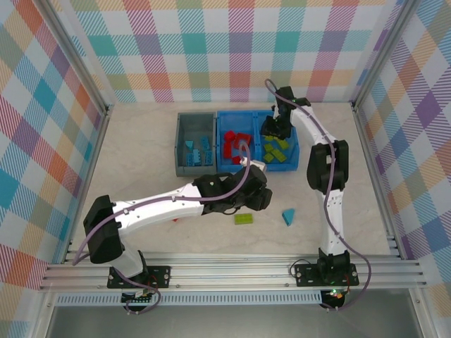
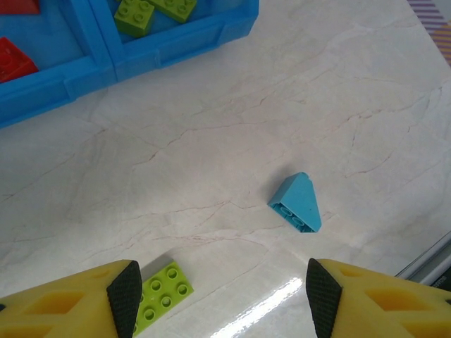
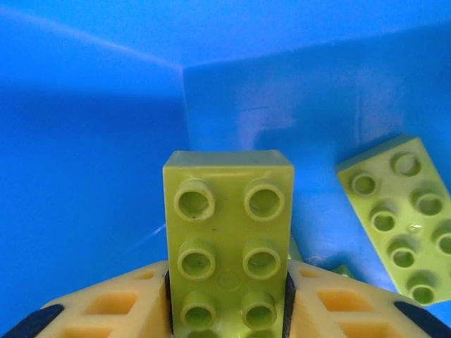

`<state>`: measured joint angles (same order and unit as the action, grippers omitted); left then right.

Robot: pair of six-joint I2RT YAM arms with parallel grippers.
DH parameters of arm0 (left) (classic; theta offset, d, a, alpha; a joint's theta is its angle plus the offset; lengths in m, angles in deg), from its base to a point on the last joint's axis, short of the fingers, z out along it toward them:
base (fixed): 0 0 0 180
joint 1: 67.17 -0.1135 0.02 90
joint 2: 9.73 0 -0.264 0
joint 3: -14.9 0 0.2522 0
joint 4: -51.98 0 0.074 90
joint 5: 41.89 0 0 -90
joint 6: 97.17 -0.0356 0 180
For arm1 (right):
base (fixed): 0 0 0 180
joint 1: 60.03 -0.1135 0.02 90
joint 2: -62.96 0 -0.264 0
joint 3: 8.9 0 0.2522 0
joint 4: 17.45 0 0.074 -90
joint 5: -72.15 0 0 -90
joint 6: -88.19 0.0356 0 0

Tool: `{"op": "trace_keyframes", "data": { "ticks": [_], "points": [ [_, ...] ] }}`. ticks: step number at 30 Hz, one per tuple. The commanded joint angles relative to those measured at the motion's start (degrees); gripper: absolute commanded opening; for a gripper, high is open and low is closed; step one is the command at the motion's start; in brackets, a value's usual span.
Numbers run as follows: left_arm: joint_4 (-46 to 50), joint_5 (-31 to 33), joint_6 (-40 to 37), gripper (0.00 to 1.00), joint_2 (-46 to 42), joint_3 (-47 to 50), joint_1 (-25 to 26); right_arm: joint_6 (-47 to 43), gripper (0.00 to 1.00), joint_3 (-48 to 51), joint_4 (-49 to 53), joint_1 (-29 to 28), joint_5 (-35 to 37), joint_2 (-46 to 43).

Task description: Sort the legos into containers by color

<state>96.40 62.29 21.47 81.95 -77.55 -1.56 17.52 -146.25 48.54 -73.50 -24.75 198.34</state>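
Observation:
My left gripper (image 2: 222, 299) hangs open over the bare table with nothing between its fingers. A flat lime green lego (image 2: 163, 296) lies by its left finger, and a blue wedge (image 2: 297, 202) lies ahead to the right. From above, the left gripper (image 1: 257, 193) sits just in front of the blue container (image 1: 257, 167), with the lime plate (image 1: 244, 219) and the wedge (image 1: 289, 216) on the table. My right gripper (image 1: 271, 130) reaches into the blue container's right compartment. It (image 3: 229, 299) is opening around a lime green brick (image 3: 229, 232), with another lime plate (image 3: 398, 218) beside it.
A grey container (image 1: 180, 144) with blue bricks stands left of the blue one. Red bricks (image 1: 232, 144) fill the blue container's left compartment and lime ones (image 1: 278, 151) the right. Metal rails run along the near edge and both sides.

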Motion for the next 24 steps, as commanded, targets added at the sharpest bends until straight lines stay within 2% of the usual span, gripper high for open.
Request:
{"op": "trace_keyframes", "data": {
  "ticks": [1,7,13,16,20,24],
  "points": [
    [-1.0,1.7,-1.1,0.65,-0.9,-1.4,0.8,1.4,0.44,-3.5,1.7,0.1,-3.2,1.7],
    [0.1,1.8,-0.7,0.65,-1.5,-0.4,1.1,1.6,0.55,-3.4,0.7,0.2,-4.7,0.0],
    [0.3,-0.3,-1.7,0.65,-0.2,0.6,1.3,1.0,0.52,1.7,-0.6,0.1,-4.2,-10.6],
    [1.2,-2.5,-1.9,0.68,3.4,-1.2,1.3,0.6,0.51,6.9,-1.0,0.0,-1.5,-19.4],
    [4.4,-3.4,3.5,0.73,10.2,-7.0,2.2,0.3,0.53,17.9,-1.0,0.1,5.7,-35.2],
    [6.0,-4.1,7.5,0.74,18.5,-14.3,5.0,0.4,0.60,29.8,-1.1,0.1,9.1,-52.5]
  ]
}}
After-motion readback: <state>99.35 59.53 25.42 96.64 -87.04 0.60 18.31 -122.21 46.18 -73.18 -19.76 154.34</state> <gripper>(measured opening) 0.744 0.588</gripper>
